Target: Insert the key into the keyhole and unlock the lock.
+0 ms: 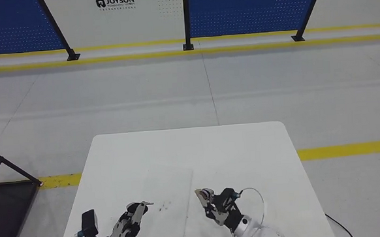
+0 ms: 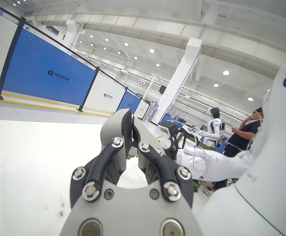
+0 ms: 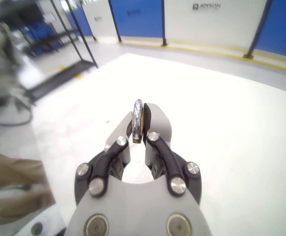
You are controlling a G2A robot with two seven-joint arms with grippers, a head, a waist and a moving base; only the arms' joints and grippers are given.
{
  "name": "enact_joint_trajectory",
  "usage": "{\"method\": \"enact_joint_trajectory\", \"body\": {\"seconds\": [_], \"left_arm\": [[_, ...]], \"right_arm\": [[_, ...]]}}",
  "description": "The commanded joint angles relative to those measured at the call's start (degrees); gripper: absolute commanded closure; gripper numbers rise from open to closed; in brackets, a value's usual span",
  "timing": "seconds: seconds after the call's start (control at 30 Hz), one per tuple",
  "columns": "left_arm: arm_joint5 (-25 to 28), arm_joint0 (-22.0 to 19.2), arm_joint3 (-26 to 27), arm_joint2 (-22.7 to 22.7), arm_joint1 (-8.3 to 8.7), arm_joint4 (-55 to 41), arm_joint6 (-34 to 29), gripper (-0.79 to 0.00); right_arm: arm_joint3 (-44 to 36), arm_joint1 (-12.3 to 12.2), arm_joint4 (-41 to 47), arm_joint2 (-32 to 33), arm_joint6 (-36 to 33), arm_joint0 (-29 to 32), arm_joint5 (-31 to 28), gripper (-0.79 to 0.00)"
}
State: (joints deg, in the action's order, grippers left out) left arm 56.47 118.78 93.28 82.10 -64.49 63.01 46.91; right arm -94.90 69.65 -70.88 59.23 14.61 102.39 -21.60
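1. Left claw sits well above the table at its near edge, left of centre. Its pads are pressed tight together. The key sits between them.
2. Right claw is at the middle of the near edge, clamped on the lock.
3. Apart, nothing between them but dark specks on a faint sheet.
4. The right wrist view gives the lock edge-on: chrome shackle past the fingertips, brass body deeper in.
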Motion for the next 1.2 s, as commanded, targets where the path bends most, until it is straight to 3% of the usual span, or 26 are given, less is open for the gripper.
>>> {"method": "enact_joint_trajectory", "body": {"seconds": [0.0, 0.2, 0.33, 0.83, 1.17], "left_arm": [[0.6, -0.2, 0.6, -0.8, -0.09, -0.1, 0.3, 0.0], [1.5, -1.1, 1.7, -4.4, -0.41, -6.4, -0.6, 0.0], [1.5, -1.8, 1.0, -6.1, -0.4, -6.9, -0.6, 0.0], [1.2, -2.0, 1.1, -6.2, -0.42, -7.0, -0.8, 0.0], [1.5, -4.2, 2.8, -14.7, -2.62, -17.1, -0.6, 0.0]], "right_arm": [[1.2, -0.2, 2.2, 1.0, 5.4, -0.3, -6.0, 0.0], [4.8, -0.3, 5.3, 0.1, 18.2, -2.0, -18.2, 0.0], [7.4, -0.1, 5.2, -1.2, 22.8, -4.0, -23.7, 0.0], [7.0, 0.1, 7.2, -1.7, 22.4, -4.0, -23.1, 0.0], [9.2, 2.3, 22.1, -8.8, 27.4, -7.1, -31.3, 0.0]]}}
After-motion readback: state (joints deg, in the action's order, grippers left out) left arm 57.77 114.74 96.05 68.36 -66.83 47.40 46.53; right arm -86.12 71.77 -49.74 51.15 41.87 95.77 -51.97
